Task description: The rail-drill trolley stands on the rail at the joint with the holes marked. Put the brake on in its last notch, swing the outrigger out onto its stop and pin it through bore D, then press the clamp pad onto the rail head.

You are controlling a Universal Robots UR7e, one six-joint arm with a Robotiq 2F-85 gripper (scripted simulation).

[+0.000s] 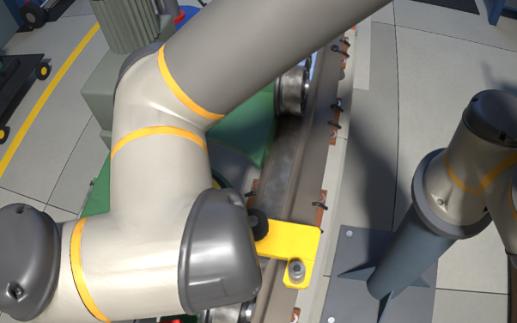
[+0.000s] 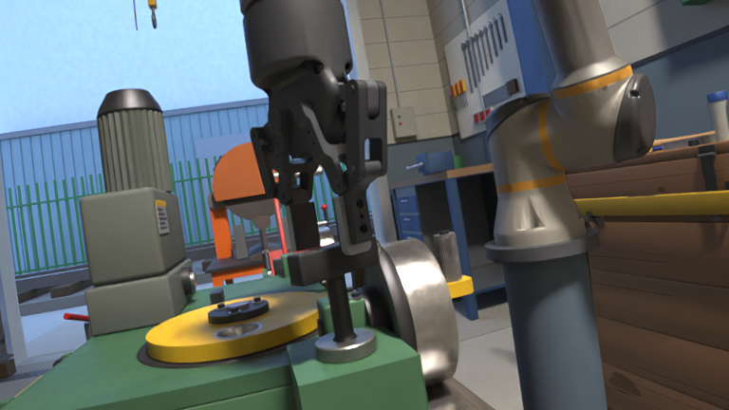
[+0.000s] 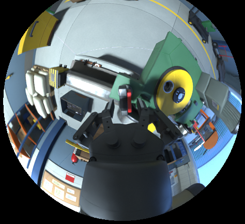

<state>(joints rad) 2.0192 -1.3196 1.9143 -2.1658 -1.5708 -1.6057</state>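
The green trolley (image 1: 242, 129) is largely hidden behind my arm in the side camera. Its T-handled pin, an upright dark post with a crossbar handle (image 2: 325, 265) and a red-marked top (image 3: 125, 99), stands on a round foot (image 2: 344, 345) at the trolley's near corner. My gripper (image 2: 329, 242) is open and holds nothing, its fingers straddling the handle from above. The yellow disc (image 2: 236, 326) with a dark hub and a bore lies flat on the trolley top beside the pin. The yellow outrigger plate (image 1: 289, 247) reaches across the rail (image 1: 291, 172).
The grey-green motor housing (image 2: 134, 223) stands tall on the trolley's far end. A steel wheel (image 2: 424, 309) sits right beside the pin. A second arm's pedestal (image 2: 548, 298) rises to the right, with wooden crates (image 2: 661, 287) behind it.
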